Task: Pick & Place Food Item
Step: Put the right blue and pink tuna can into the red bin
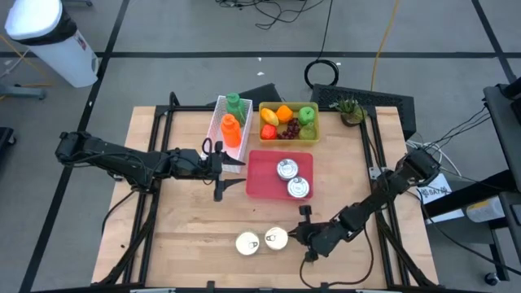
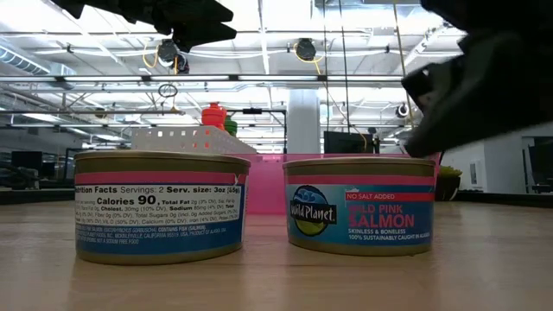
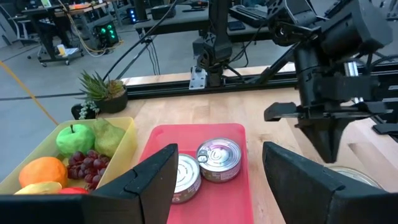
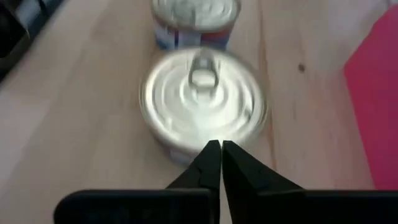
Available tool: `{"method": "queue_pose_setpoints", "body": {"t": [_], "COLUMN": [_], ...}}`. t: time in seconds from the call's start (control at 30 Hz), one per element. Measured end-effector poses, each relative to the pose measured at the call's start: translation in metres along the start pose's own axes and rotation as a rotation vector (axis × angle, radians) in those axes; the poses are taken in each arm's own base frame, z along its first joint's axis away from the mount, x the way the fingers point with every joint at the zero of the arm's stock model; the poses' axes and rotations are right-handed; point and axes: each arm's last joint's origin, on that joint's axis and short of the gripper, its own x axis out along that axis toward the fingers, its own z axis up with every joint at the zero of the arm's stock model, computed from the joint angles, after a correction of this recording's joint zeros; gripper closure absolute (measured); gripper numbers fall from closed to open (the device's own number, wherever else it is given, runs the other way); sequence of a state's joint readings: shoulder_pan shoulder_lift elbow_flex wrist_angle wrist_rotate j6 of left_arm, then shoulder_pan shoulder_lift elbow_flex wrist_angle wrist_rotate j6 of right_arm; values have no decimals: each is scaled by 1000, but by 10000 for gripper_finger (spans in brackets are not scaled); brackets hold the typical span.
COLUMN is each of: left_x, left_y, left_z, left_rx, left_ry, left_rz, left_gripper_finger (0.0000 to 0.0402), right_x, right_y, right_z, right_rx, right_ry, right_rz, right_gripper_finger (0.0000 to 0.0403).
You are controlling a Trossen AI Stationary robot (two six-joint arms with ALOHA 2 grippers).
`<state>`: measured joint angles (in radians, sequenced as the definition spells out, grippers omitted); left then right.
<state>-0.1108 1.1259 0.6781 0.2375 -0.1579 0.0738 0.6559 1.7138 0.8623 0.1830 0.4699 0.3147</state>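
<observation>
Your right hand (image 1: 299, 237) sits low over the front of the desk (image 1: 187, 220), its two fingers pressed together with nothing between them. In the right wrist view the closed fingertips (image 4: 219, 163) point at the near edge of a salmon can (image 4: 203, 104), which stands upright with its pull-tab lid up. The can is just ahead of the tips; whether they touch its rim you cannot tell, but they do not grip it. From above, that can (image 1: 276, 238) lies just to the left of the right hand, and a second can (image 1: 247, 243) stands just beside it, farther from the hand. In the low view the two stand side by side on the wood, the labelled salmon can (image 2: 360, 204) on the right and the other can (image 2: 161, 206) on the left, with a small gap between them.

Your left hand (image 1: 218, 163) waits at mid-desk, beside the red tray (image 1: 262, 181), its fingers partly apart and holding nothing. The tray carries two more cans (image 1: 293, 178), touching each other. Behind the tray sits a yellow bin of fruit (image 1: 287, 121), and to its left a white rack with bottles (image 1: 231, 125).
</observation>
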Motion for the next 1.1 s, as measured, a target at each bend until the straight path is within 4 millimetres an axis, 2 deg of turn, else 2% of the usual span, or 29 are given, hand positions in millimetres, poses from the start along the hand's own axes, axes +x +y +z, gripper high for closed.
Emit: {"method": "queue_pose_setpoints", "body": {"t": [0.23, 0.37, 0.57, 0.67, 0.93, 1.1], "left_x": [0, 0, 0, 0, 0, 0], "left_y": [0, 0, 0, 0, 0, 0], "left_z": [0, 0, 0, 0, 0, 0], "left_rx": [0, 0, 0, 0, 0, 0], "left_ry": [0, 0, 0, 0, 0, 0], "left_rz": [0, 1, 0, 0, 1, 1], "left_gripper_finger": [158, 158, 158, 158, 158, 158], "right_x": [3, 11, 8, 8, 5, -11], "right_y": [4, 4, -1, -5, -6, -10], "right_z": [6, -3, -15, -27, -25, -13], "right_rx": [13, -12, -4, -10, 22, 45], "right_ry": [-69, -10, 125, 205, 218, 153], "right_rz": [58, 54, 8, -21, -32, -111], "right_gripper_finger": [402, 402, 403, 403, 403, 403]}}
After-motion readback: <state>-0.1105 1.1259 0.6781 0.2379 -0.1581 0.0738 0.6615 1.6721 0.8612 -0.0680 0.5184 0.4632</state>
